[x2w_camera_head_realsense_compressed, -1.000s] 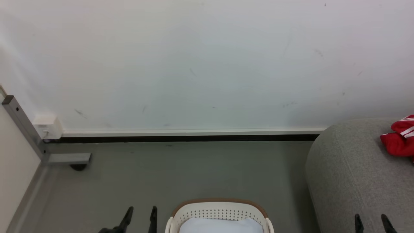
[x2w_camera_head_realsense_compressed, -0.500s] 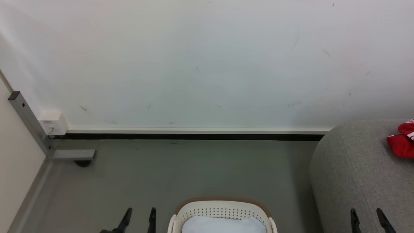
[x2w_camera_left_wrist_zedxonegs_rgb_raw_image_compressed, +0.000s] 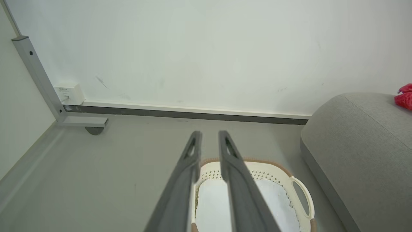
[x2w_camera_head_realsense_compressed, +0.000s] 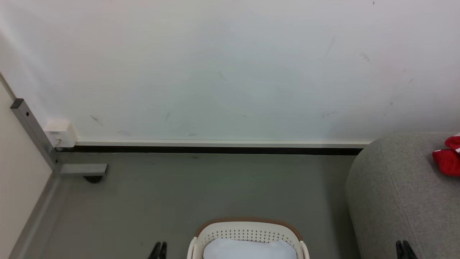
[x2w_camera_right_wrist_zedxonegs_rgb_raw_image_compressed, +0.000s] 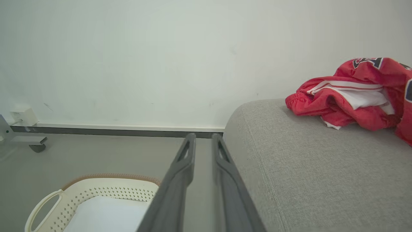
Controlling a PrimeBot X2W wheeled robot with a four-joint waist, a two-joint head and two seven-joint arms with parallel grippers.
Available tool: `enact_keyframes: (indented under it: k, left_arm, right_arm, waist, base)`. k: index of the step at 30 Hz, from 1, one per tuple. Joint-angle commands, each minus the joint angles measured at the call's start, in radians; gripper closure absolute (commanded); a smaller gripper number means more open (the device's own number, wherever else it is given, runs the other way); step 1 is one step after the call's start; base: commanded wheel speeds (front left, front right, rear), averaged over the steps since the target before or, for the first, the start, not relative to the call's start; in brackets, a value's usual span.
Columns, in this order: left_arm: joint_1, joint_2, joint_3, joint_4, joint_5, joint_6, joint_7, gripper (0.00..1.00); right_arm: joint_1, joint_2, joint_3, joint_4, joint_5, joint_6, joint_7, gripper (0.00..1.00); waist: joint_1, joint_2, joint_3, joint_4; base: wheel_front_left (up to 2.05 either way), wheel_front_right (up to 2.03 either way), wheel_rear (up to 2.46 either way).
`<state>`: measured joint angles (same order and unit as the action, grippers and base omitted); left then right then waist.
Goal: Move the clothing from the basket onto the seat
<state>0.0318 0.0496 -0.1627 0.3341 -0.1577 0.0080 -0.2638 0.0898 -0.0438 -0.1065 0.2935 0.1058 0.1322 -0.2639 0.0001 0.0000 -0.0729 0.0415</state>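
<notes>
Clothing: a red heap (x2w_camera_right_wrist_zedxonegs_rgb_raw_image_compressed: 351, 96) with white-and-black trim and part of a dark, white-edged print showing on one fold.
Where it lay: on top of the seat (x2w_camera_right_wrist_zedxonegs_rgb_raw_image_compressed: 322, 167), crumpled, back from the seat's rounded end.
Basket: the basket (x2w_camera_right_wrist_zedxonegs_rgb_raw_image_compressed: 106, 190) stood on the floor just beside the seat's rounded end; the part in view held a pale pad (x2w_camera_right_wrist_zedxonegs_rgb_raw_image_compressed: 106, 212) and no red cloth.
Progress, as a judgement: the move looked done or nearly done, though the near part of the basket was out of sight.
Weight and feel: probably very light, limp and thin; the sheen of the folds suggested a smooth sports fabric that could slide between narrow fingers.
How it would behave: it would likely sag and trail from any single pinch, and two loosely piled pieces could come apart when lifted.
Where to take hold: a raised bunched fold or the thicker gathered band at the heap's edge nearest the seat's rounded end, rather than a flat single layer.
Left tool: the left tool (x2w_camera_left_wrist_zedxonegs_rgb_raw_image_compressed: 209, 135) hung above the floor and the basket, beside the seat, its fingers drawn near each other with a narrow gap and nothing between them.
Right tool: the right tool (x2w_camera_right_wrist_zedxonegs_rgb_raw_image_compressed: 202, 137) hung at the seat's rounded end, well apart from the heap, fingers likewise near together, a slim gap, empty.
</notes>
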Motion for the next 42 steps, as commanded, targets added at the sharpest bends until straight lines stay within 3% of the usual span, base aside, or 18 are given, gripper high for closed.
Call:
enact_keyframes:
  k: [1, 15, 42]
  left_arm:
    - [0.003, -0.001, 0.001, 0.012, -0.007, -0.001, 0.003, 1.00]
    - [-0.027, 0.000, 0.055, -0.006, -0.278, -0.027, 0.075, 1.00]
    - [-0.068, 0.000, 0.130, -0.037, -0.678, -0.065, 0.176, 1.00]
  right_arm:
    - [0.003, 0.005, -0.002, 0.012, 0.007, 0.000, 0.004, 1.00]
    - [-0.038, 0.002, -0.004, 0.000, 0.288, 0.000, 0.076, 1.00]
    - [-0.094, -0.003, -0.004, -0.020, 0.702, -0.001, 0.176, 1.00]
  waist:
    - [0.0000, 0.0000, 0.000, 0.000]
    - [0.0000, 0.0000, 0.009, -0.005]
    - [0.0000, 0.0000, 0.025, -0.013]
  base:
    - [0.00, 0.00, 0.00]
    - [0.00, 0.00, 0.00]
    - [0.00, 0.00, 0.00]
